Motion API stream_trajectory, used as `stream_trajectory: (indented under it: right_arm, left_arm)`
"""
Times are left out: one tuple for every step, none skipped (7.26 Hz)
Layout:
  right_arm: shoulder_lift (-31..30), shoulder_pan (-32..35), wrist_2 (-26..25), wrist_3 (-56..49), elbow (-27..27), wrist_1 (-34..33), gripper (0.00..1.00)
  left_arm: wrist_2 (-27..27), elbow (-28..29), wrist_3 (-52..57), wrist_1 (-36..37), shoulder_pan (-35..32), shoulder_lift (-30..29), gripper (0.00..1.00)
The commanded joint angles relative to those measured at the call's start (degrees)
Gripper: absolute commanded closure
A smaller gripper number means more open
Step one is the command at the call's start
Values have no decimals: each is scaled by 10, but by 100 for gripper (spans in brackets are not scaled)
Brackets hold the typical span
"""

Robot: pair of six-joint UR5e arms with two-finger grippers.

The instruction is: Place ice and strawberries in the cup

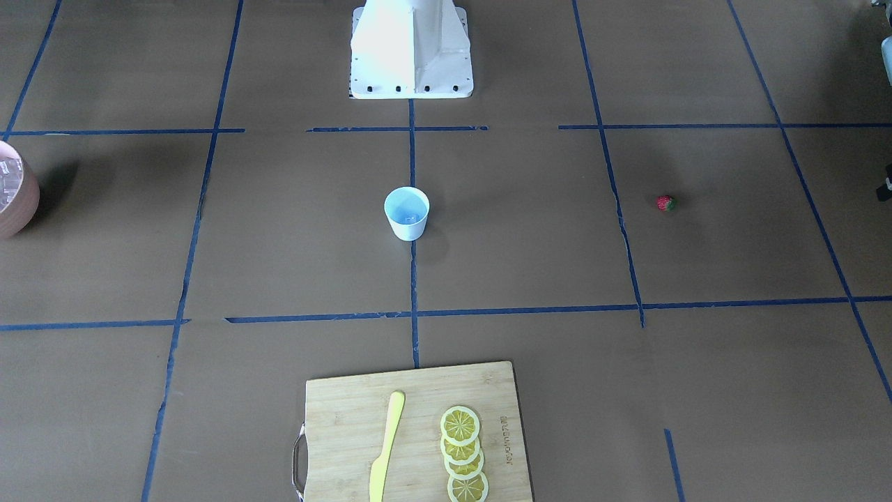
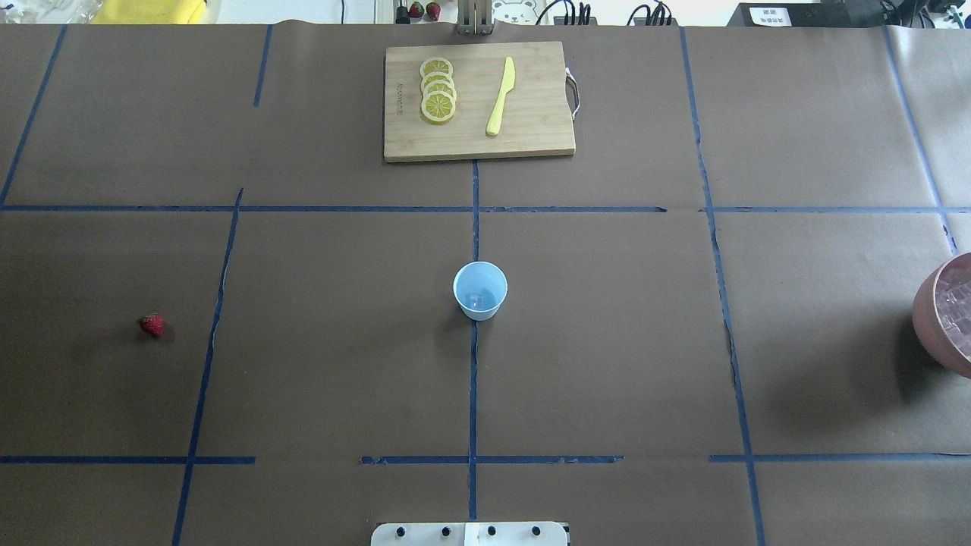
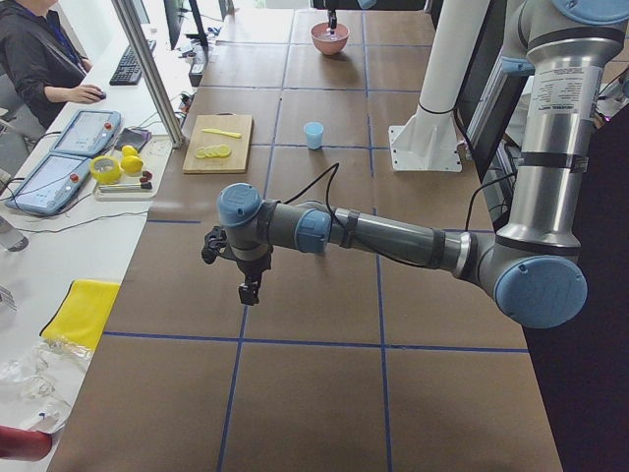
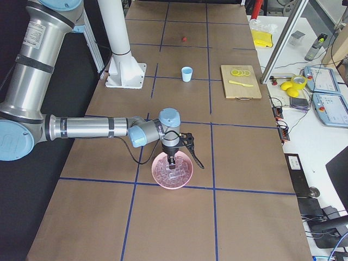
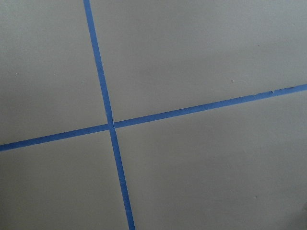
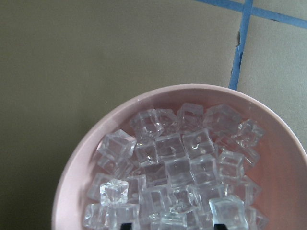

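Ice (image 6: 177, 167) fills the pink bowl (image 6: 72, 167) at the table's right end, clear cubes heaped close to the rim. The right gripper (image 4: 173, 161) hangs over that heap, pointing straight down. In the right wrist view only its two dark fingertips (image 6: 126, 226) show at the bottom edge, set wide apart and gripping nothing.

The cup (image 2: 480, 290) stands upright mid-table on the centre line of blue tape (image 2: 473, 394), well apart from the bowl. Something pale and cube-like lies on its blue bottom, too small to be sure of. The strawberry (image 2: 152, 325) lies alone on the brown paper (image 2: 341, 341) far to the left, well apart from the cup.

The left gripper (image 3: 250, 291) hovers above the paper at the left end. Whether it is spread or closed cannot be told, and its wrist view shows only a tape crossing.

On the far side, in the middle, a wooden cutting board (image 2: 531, 140) carries four overlapping lemon slices (image 2: 438, 89) and a yellow knife (image 2: 501, 97). A brand mark (image 1: 504, 439) is burnt along one short edge of the board, too small to read.
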Motion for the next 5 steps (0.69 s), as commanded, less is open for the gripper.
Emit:
stream_trajectory:
  right_arm:
    - [1,-6,0,-4,-6,0,35]
    - [1,-8,0,-10,-9,0,35]
    - [1,-12,0,-10,-11,0,36]
    - [1,-20,-1,-10,-12,0,37]
    - [1,-26,-1,-10,-12,0,37]
  left_arm:
    - [1,0,0,0,0,0,0]
    - [0,0,0,0,0,0,0]
    - [0,0,0,0,0,0,0]
    - [1,0,0,0,-1,0,0]
    - [1,0,0,0,0,0,0]
